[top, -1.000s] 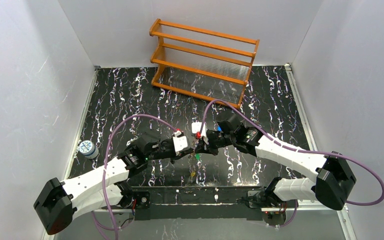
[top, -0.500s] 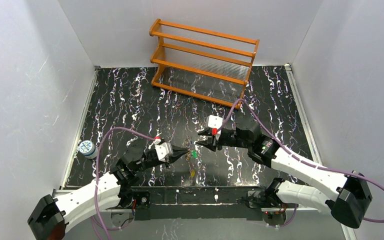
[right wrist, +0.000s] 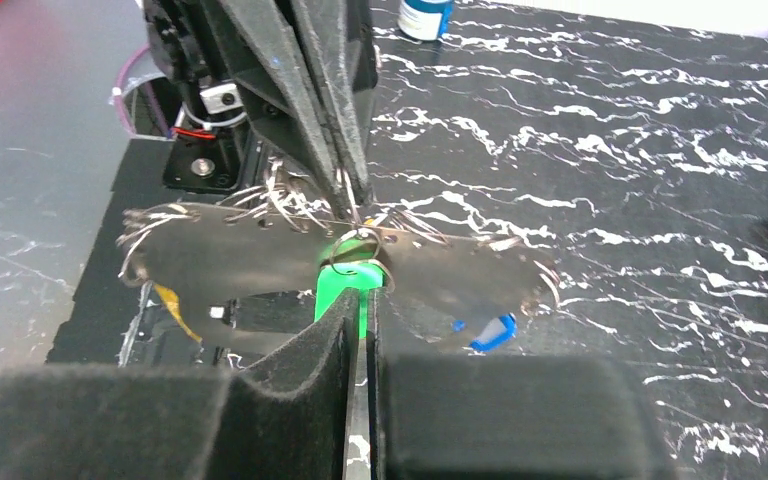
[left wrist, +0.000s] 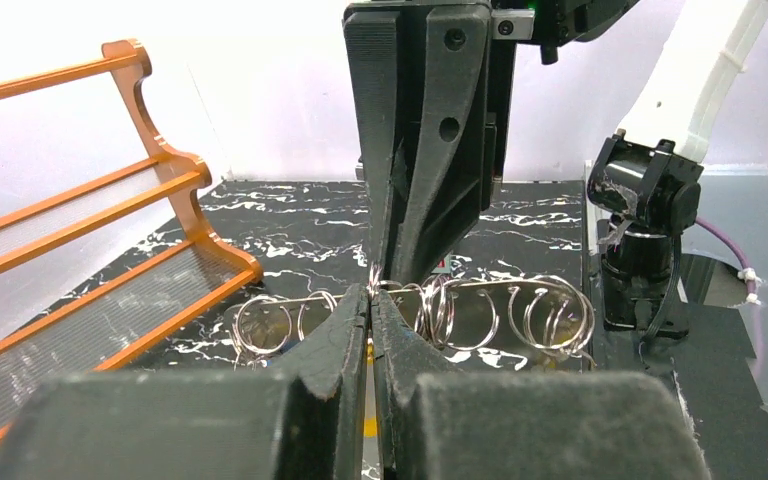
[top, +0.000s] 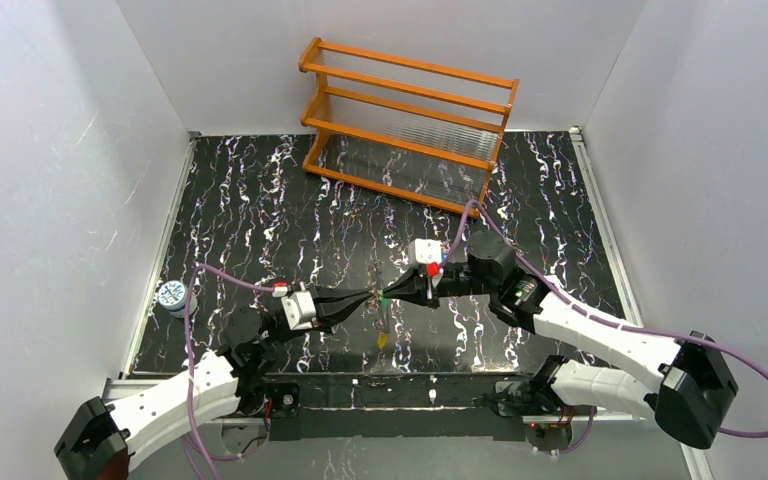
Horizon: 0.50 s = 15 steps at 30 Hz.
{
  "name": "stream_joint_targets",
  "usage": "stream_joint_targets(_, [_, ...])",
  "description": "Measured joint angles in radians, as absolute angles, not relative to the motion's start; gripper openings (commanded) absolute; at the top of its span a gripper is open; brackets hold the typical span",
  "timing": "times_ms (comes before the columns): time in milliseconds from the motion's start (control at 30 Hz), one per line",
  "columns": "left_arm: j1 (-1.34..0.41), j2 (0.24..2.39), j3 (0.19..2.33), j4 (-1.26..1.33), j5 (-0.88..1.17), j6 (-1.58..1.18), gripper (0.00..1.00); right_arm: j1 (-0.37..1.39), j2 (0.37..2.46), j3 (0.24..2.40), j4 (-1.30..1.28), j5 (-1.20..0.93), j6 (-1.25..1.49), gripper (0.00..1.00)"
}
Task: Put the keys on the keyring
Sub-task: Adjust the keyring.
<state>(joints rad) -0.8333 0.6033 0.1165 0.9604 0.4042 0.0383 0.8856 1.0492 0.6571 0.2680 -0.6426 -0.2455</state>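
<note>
Although it sits nearest the arm bases, the yellow key (top: pixel 382 341) is not the part in hand; a thin pale line runs from it up toward the grippers, and whether it hangs or rests on the table (top: pixel 260 200) cannot be told. Just beyond it, mid-table, the two grippers meet tip to tip above the surface. The left gripper (top: pixel 368 296) has its fingers pressed together on the wire of the keyring (right wrist: pixel 360 240). This is judged to be a fixture grip: one arm steadies the loop so the other can work a key against it. The right gripper (top: pixel 392 297) is clamped on the head of the green key (right wrist: pixel 345 283). That plastic head is the only part broad enough to pinch, and gripping it leaves the metal end free to reach the ring. The key meets the ring just ahead of the right fingers (right wrist: pixel 290 370). A blue key (right wrist: pixel 491 333) shows beside and below this joint. (Both wrist views smear the wire into repeated loops, so whether the green key is threaded or only butted against the ring cannot be read.) The step in hand appears to be feeding this key on. At the left edge stands a blue-and-white disc (top: pixel 172 296), and at the far wall an orange rack (top: pixel 405 120); both are well apart from the work.
</note>
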Motion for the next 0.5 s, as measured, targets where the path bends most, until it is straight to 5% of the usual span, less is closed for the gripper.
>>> stream_joint_targets(300, [-0.833, 0.646, 0.097, 1.056, 0.403, 0.012, 0.00, 0.886, 1.072, 0.656, 0.294, -0.727, -0.239, 0.27])
stream_joint_targets(500, [-0.833, 0.648, 0.086, 1.084, 0.404, -0.007, 0.00, 0.886, 0.984, 0.618, 0.302, -0.660, -0.242, 0.46])
